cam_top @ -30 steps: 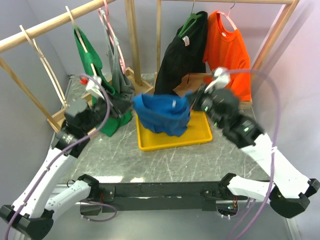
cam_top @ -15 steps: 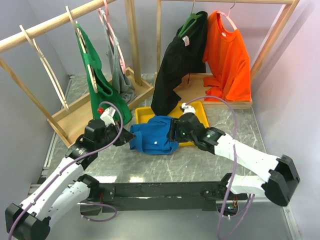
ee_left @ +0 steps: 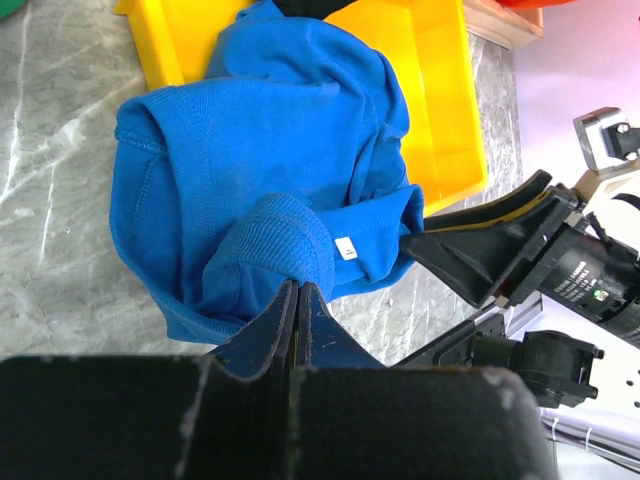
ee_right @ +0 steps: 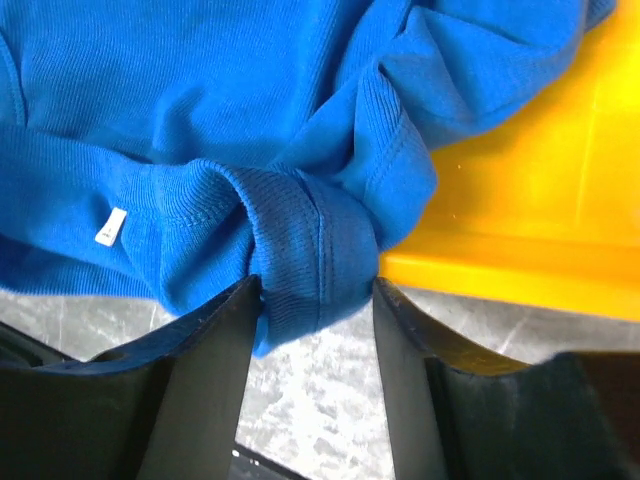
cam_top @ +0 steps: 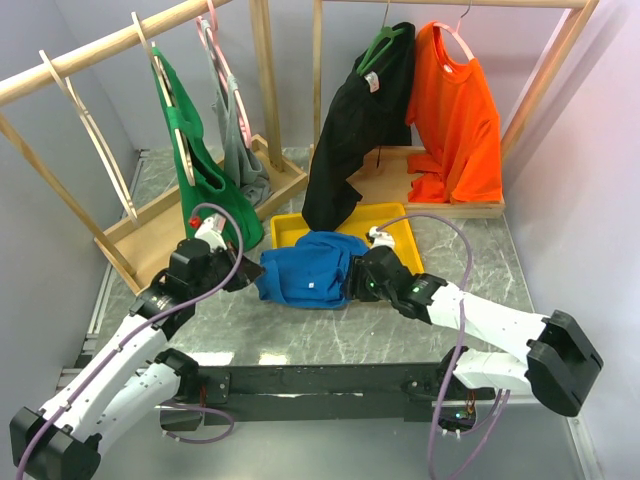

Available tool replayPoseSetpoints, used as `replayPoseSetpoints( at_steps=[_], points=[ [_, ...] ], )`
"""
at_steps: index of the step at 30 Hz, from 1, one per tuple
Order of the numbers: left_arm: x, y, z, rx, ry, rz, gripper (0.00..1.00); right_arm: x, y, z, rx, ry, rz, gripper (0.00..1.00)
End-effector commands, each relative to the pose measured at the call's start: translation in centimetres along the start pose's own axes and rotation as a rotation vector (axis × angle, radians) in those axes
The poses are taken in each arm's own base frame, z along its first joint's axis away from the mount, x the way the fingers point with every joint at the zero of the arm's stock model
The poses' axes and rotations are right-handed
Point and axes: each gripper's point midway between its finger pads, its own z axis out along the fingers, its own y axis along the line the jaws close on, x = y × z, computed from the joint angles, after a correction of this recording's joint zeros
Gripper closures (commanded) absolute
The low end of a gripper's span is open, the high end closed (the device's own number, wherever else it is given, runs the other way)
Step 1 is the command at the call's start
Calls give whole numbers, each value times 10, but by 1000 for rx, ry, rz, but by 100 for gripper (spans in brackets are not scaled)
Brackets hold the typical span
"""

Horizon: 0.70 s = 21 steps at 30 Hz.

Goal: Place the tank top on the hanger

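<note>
The royal-blue tank top [cam_top: 305, 270] lies crumpled, partly on the marble table and partly over the front rim of the yellow tray [cam_top: 398, 218]. At its left edge my left gripper [cam_top: 255, 278] is shut, with its tips [ee_left: 297, 284] pinching a ribbed fold of the tank top [ee_left: 260, 150]. On the right side my right gripper [cam_top: 352, 283] is open. Its fingers [ee_right: 318, 300] straddle a bunched hem of the tank top [ee_right: 200, 90] just above the tabletop. The pale wooden hanger [cam_top: 105, 160] hangs bare on the left rail, far from both grippers.
A dark green top [cam_top: 195, 165] and a grey one [cam_top: 238, 150] hang on the left rack. On the right rack hang a black shirt [cam_top: 350, 130] and an orange shirt [cam_top: 455, 110]. The racks' wooden bases border the tray behind.
A second ago both grippers held the tank top stretched in the air above the tray. They have come down toward me, the top now rests low, and the right gripper has opened.
</note>
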Motion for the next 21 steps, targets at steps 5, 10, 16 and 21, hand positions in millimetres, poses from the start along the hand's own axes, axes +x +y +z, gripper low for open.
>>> replayPoseSetpoints(
  at_steps=[5,10,16,21],
  points=[
    [-27,-30,-14,71,-73,30,99,-36,11,0,2,-125,54,75],
    [-46,-52,-24,118,-113,87,99,-79,-1,-33,140,-246,37,100],
    [-112,-123,-58,262,-286,200,99,-180,20,-125,168,-538,-3,100],
    [-192,-207,-109,410,-513,290,99,-266,50,-206,180,-753,-37,100]
  ],
)
